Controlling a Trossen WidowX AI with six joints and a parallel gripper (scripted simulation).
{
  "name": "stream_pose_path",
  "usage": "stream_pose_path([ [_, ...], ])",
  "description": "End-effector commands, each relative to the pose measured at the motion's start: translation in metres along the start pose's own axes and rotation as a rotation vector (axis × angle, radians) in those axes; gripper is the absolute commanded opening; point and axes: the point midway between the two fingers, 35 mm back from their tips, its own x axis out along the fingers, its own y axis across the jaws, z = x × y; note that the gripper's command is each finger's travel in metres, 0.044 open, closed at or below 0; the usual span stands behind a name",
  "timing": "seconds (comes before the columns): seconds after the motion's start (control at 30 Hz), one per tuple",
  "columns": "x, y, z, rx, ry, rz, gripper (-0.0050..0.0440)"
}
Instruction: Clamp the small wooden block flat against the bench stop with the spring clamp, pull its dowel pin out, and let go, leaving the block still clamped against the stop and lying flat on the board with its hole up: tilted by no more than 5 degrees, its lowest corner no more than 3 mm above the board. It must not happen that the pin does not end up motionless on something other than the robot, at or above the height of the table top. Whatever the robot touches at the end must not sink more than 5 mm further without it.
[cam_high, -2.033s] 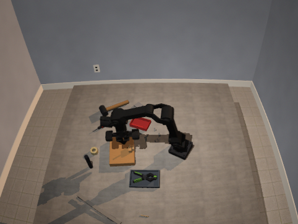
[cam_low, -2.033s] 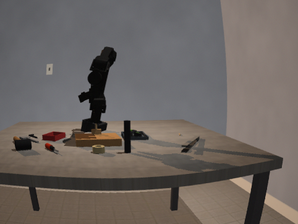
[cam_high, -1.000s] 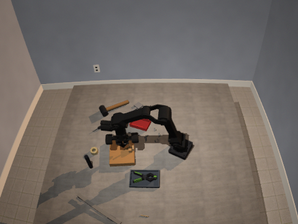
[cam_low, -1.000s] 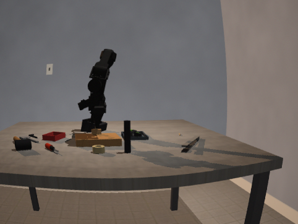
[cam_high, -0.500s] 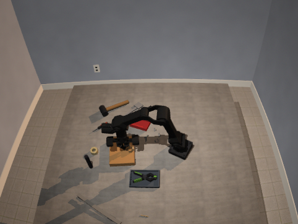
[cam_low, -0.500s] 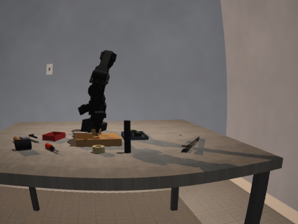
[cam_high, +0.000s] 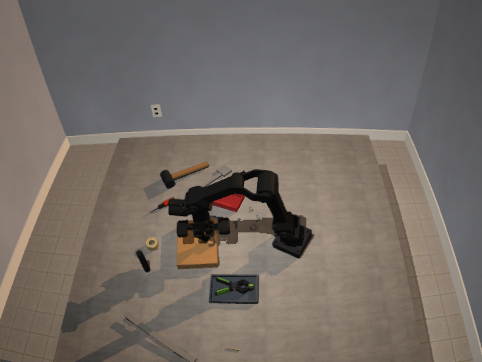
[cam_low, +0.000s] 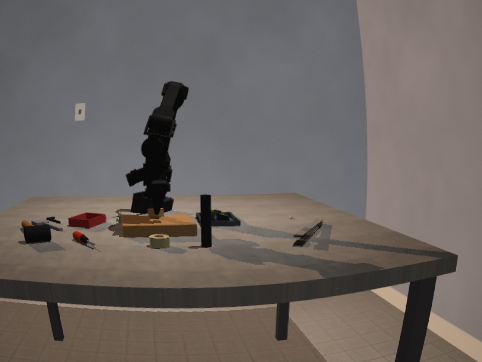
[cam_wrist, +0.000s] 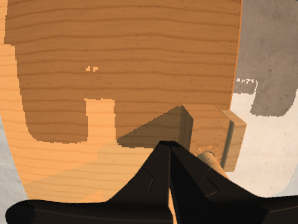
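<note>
Two fingers are seen pressed together with nothing gripped, poised above the board (cam_wrist: 127, 43), the wooden block (cam_wrist: 209, 129) at three o'clock.

table (cam_low: 300, 280) | on it: board (cam_low: 159, 226), tape roll (cam_low: 159, 241), red tray (cam_low: 87, 219), mallet (cam_high: 181, 174)

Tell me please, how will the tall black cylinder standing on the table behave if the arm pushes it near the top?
The black cylinder stands upright, tall over a narrow foot, so it would likely tip easily. Once down, its round shape would probably let it roll. It looks rigid, not floppy.
</note>
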Motion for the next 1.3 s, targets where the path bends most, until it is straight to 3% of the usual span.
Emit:
stream_pose_path([
  [0.0,-0.002,-0.008,0.0,-0.005,-0.002,0.007,0.0],
  [0.17,-0.002,-0.011,0.0,-0.005,-0.002,0.007,0.0],
  [0.33,-0.002,0.009,0.0,-0.005,-0.002,0.007,0.0],
  [0.83,-0.004,0.006,-0.001,-0.012,-0.001,0.015,0.0],
  [1.27,-0.03,0.007,-0.005,-0.009,-0.002,0.011,0.0],
])
